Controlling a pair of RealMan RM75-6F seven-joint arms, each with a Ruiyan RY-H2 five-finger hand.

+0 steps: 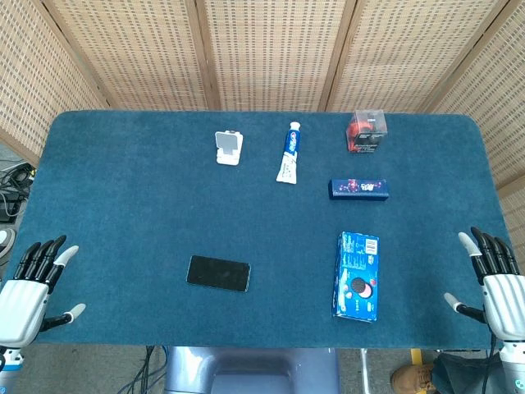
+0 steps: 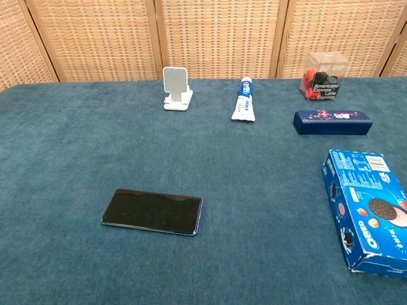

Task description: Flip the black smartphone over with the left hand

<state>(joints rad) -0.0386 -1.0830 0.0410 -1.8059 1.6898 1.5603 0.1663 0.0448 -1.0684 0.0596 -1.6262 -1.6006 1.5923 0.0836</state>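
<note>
Black smartphone (image 1: pixel 217 273) lies flat on blue tabletop (image 1: pixel 123 189), dark glossy side up, near front edge, left of centre. Left robot hand (image 1: pixel 29 291) at front-left corner of tabletop, fingers spread, holding nothing, well apart from smartphone. Right robot hand (image 1: pixel 496 283) at front-right corner, fingers also apart, empty. Oreo box (image 1: pixel 357 275) lies to right of smartphone. Behind: white phone stand (image 1: pixel 228 148), toothpaste tube (image 1: pixel 289 153), dark blue box (image 1: pixel 358 189), clear box (image 1: pixel 367 131). Chest view shows no robot hand.
</note>
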